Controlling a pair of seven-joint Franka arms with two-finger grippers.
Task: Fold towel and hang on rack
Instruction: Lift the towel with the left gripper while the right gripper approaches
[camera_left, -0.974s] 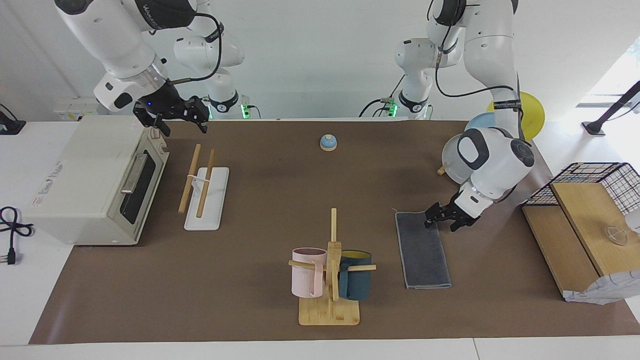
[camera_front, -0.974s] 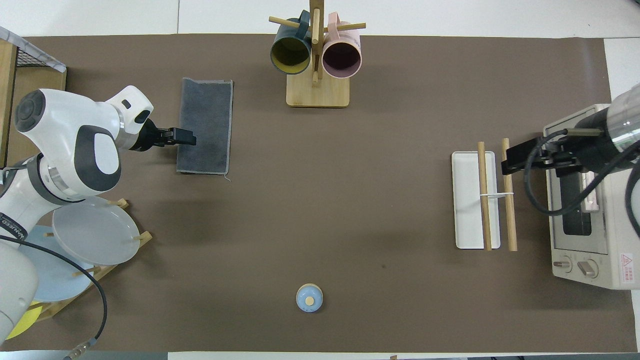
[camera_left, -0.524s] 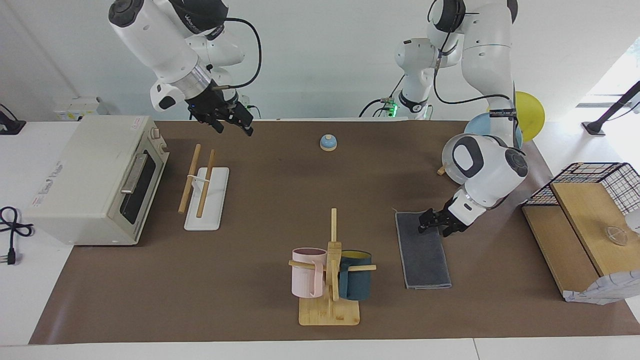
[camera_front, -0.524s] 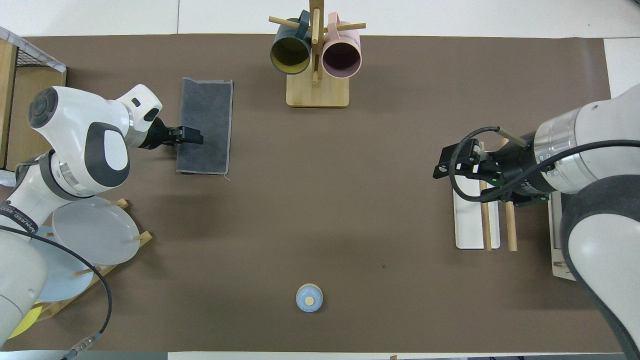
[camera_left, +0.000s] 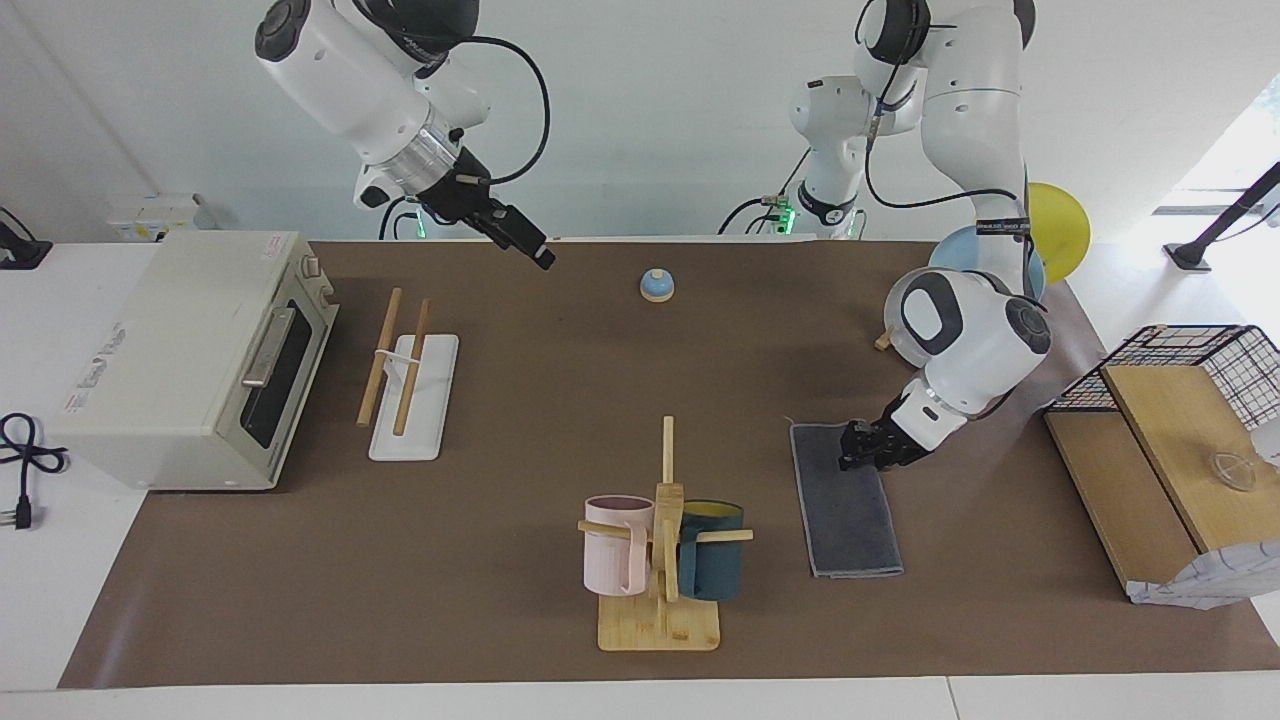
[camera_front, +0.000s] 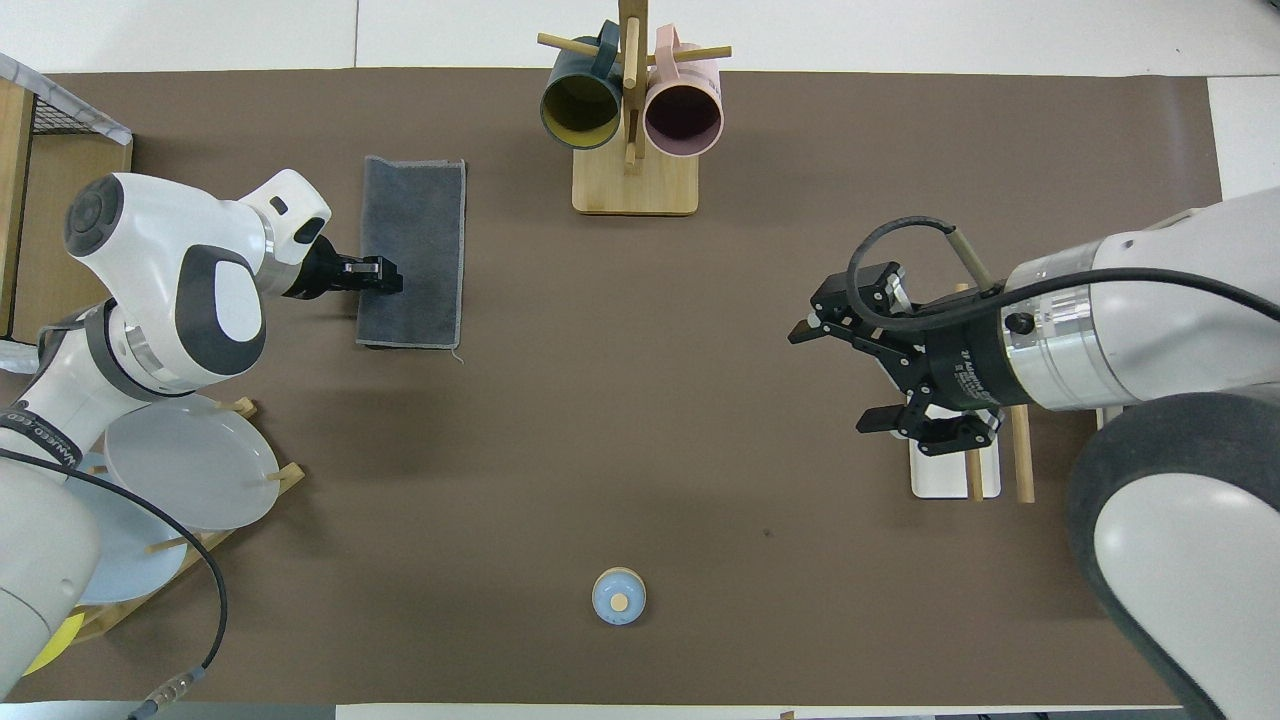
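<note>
The towel (camera_left: 852, 515) (camera_front: 420, 225) lies folded into a long dark grey strip toward the left arm's end of the table. My left gripper (camera_left: 862, 450) (camera_front: 385, 277) is down at the towel's long edge, near its corner closest to the robots, closing on that edge. The rack (camera_left: 420, 400) (camera_front: 940, 478), a white base with two wooden rods, stands toward the right arm's end, beside the toaster oven. My right gripper (camera_left: 538, 257) (camera_front: 833, 375) hangs open and empty high over the table, and in the overhead view it hides part of the rack.
A toaster oven (camera_left: 180, 350) stands at the right arm's end. A wooden mug stand (camera_left: 660, 610) with pink and teal mugs sits mid-table, farther from the robots. A small blue bell (camera_left: 656, 286) is near the robots. Plates (camera_front: 190, 460) on a stand and a wire basket (camera_left: 1200, 350) are at the left arm's end.
The right arm swung from the toaster oven toward the table's middle, gripper still open. The left gripper slid onto the towel's edge and its fingers drew together.
</note>
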